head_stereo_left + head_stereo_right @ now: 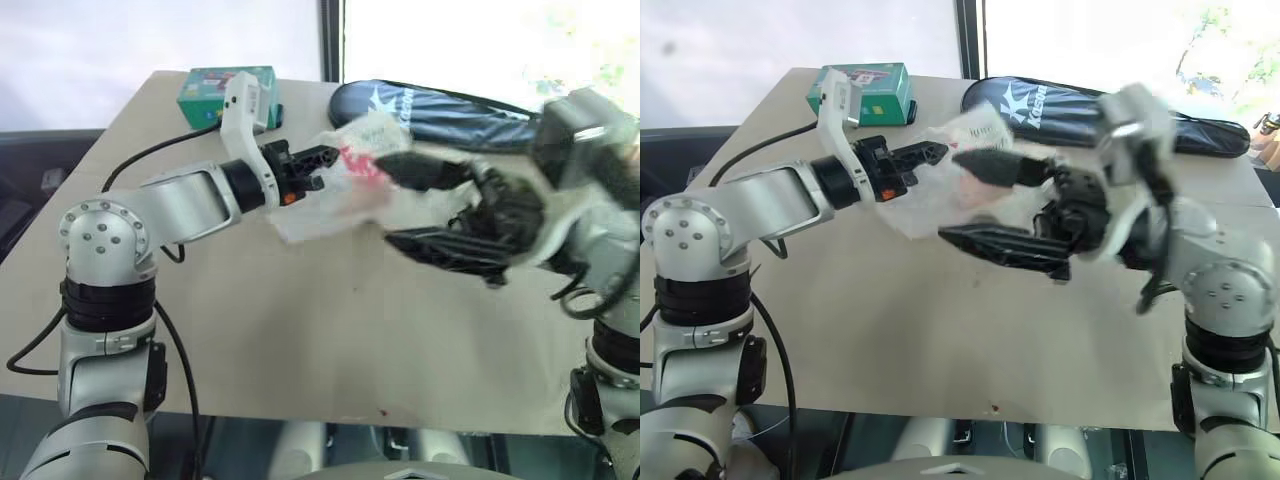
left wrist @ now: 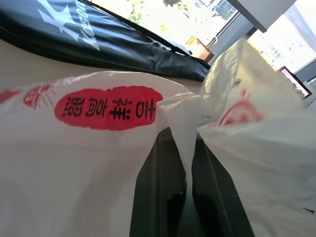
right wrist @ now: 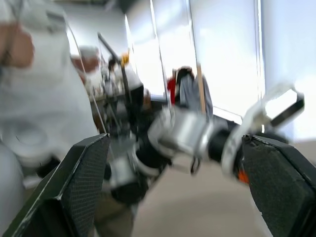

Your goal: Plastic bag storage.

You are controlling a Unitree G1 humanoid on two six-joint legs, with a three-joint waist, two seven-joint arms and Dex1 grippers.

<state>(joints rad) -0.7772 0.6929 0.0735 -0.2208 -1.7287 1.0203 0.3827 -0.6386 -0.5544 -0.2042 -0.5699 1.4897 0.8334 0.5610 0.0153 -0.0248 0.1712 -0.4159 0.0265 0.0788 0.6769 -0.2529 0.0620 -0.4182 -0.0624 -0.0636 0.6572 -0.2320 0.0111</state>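
The right gripper (image 1: 1005, 205), nearest the camera, is hanging above the middle of the table (image 1: 940, 340) with its jaws spread wide, one black finger lying over the bag (image 1: 940, 195) and the other below it, not closing on it. The bag is hanging in the air above the table's middle, pinched in the left gripper (image 1: 318, 168), whose jaws are clamping shut on a twisted fold of the plastic. The left arm is reaching in level from the left edge, pointing toward the right; the right arm is bending in from the right edge, pointing left. A green box (image 1: 213, 92) is sitting at the far left corner, and a black racket cover (image 1: 1080, 108) is lying along the far edge behind both grippers.
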